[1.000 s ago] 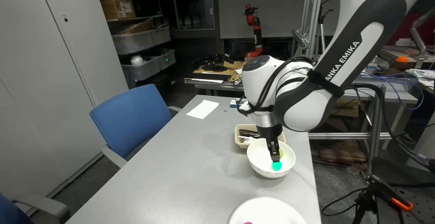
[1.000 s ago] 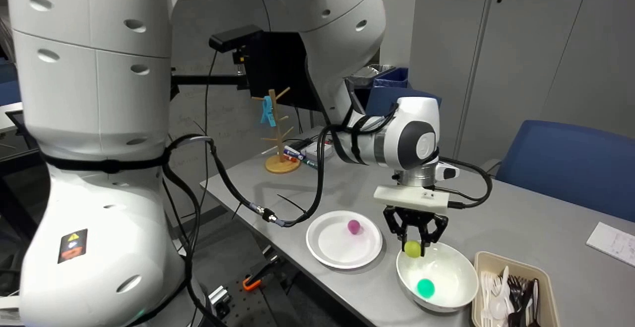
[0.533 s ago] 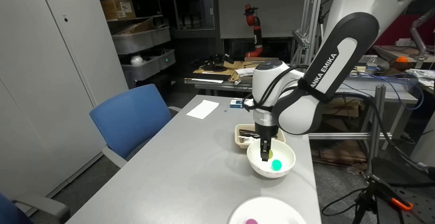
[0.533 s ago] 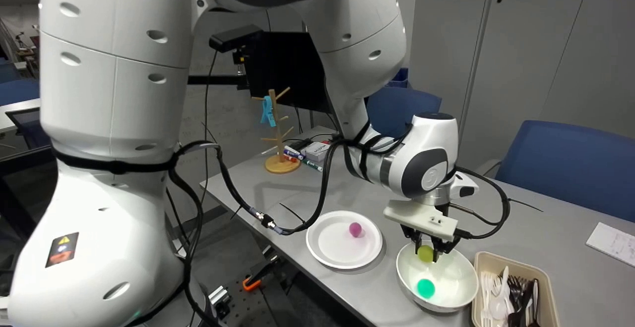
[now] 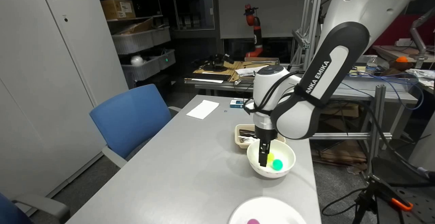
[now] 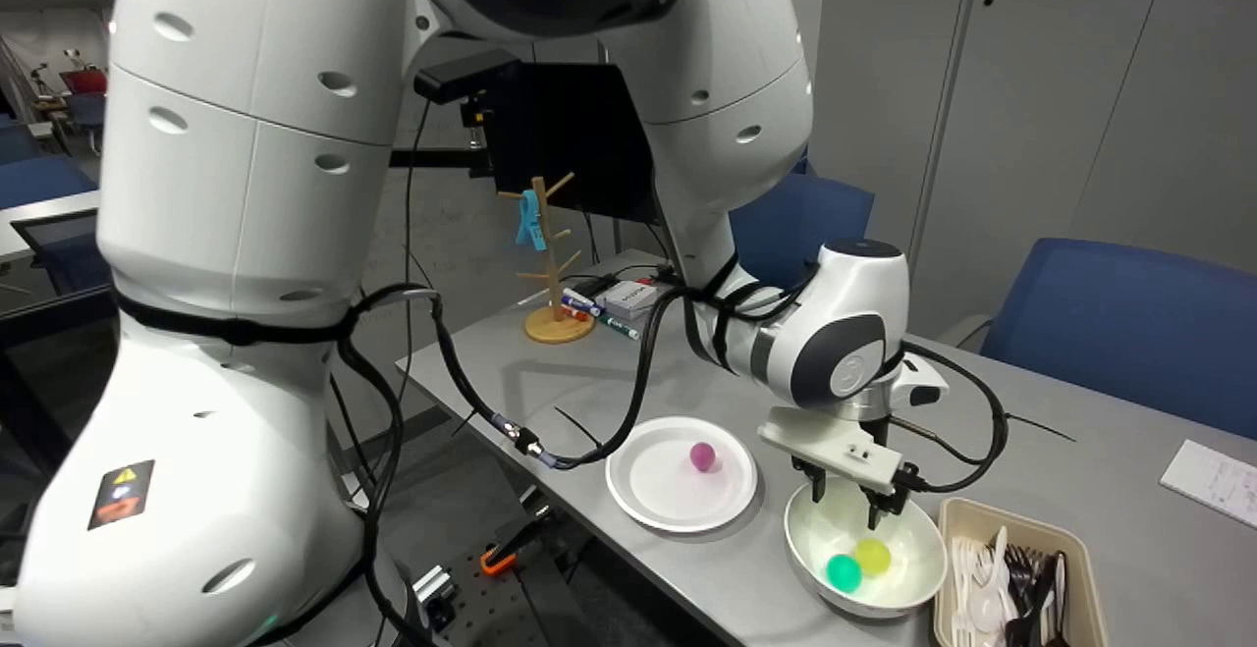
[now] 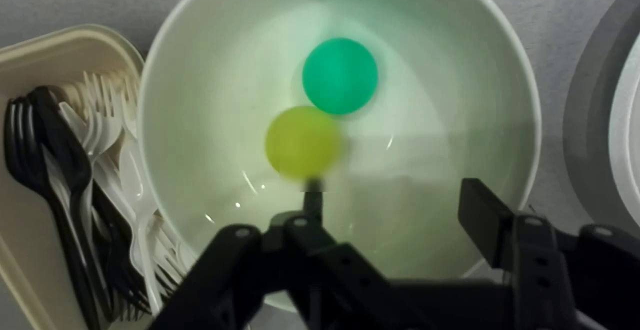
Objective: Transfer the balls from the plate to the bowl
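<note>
The white bowl (image 6: 908, 583) holds a yellow-green ball (image 6: 872, 556) and a teal-green ball (image 6: 844, 572). Both balls also show in the wrist view, the yellow-green ball (image 7: 302, 142) near the left fingertip and the teal ball (image 7: 340, 76) behind it. My gripper (image 7: 391, 190) is open, with its fingers spread over the bowl and nothing between them. The gripper is also over the bowl in both exterior views (image 5: 263, 162) (image 6: 845, 512). A pink ball (image 6: 702, 457) lies on the flat white plate (image 6: 638, 490) beside the bowl. The plate is cut off in the wrist view (image 7: 626, 119).
A beige tray (image 6: 1080, 578) with plastic cutlery stands close beside the bowl. A wooden peg stand (image 6: 558, 325), markers and a small box (image 6: 630, 299) are at the far table end. White paper (image 5: 203, 109) lies on the table, and blue chairs (image 5: 132, 115) stand along it.
My gripper has moved lower over the bowl and opened. The yellow-green ball, earlier between the fingers, now lies in the bowl next to the teal ball.
</note>
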Controlling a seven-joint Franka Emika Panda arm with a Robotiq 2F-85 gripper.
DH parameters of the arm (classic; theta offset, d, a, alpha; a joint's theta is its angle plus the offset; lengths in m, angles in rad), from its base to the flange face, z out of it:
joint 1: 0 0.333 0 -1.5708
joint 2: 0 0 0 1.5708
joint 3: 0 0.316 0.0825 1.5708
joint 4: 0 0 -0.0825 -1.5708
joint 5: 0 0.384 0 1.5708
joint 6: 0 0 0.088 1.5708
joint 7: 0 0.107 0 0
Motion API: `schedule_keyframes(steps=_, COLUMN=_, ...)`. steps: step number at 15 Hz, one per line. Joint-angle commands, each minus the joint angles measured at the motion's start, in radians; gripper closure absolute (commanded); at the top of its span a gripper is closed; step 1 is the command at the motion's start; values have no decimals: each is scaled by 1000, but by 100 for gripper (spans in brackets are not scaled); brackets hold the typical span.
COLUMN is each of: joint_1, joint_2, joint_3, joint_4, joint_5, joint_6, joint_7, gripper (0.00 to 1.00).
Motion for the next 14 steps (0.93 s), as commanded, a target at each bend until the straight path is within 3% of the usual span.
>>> schedule_keyframes(steps=1, joint_1=-14, joint_2=12, joint_3=14, joint_4=13, joint_5=35, joint_6=8, joint_7=-6, gripper=1)
schedule_keyframes(steps=13, joint_1=-5, joint_2=9, joint_3=-2, joint_4=21, joint_5=-1, joint_6=-48, joint_7=-54, gripper=0)
schedule_keyframes(steps=14, joint_1=29, joint_2=-94, joint_3=0, joint_4=-62, joint_5=-13, joint_6=-68, joint_7=-30, gripper=0)
